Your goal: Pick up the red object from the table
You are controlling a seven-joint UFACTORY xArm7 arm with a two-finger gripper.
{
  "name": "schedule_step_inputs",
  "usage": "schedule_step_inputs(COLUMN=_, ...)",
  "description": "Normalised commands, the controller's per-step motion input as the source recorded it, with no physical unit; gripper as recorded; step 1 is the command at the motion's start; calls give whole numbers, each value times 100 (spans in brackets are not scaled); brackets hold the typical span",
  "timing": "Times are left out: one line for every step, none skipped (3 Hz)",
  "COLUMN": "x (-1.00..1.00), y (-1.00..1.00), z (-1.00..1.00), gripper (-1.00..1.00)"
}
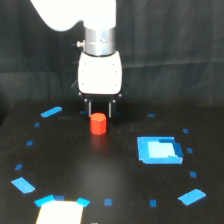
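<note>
The red object (98, 124), a short red-orange cylinder, stands upright on the black table (75, 165) left of the middle. My gripper (100, 113) hangs from the white arm directly above and just behind it. Its two dark fingers (90, 108) point down and stand apart, a little wider than the cylinder, with their tips level with the cylinder's top edge. A small gap shows between the finger on the exterior view's right and the cylinder. I cannot tell whether the fingertips touch it.
A bright blue square patch (159, 150) lies to the exterior view's right of the cylinder. Small blue tape marks (51, 111) dot the table in a ring. A white block (59, 212) sits at the front edge. A dark curtain hangs behind.
</note>
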Motion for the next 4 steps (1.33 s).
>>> schedule_step_inputs(x=-17, y=-54, z=-51, gripper=-19)
schedule_step_inputs(x=27, y=15, z=-4, gripper=-18)
schedule_step_inputs(x=-1, y=-16, z=98, gripper=-100)
schedule_step_inputs(x=48, y=-21, z=100, gripper=-100)
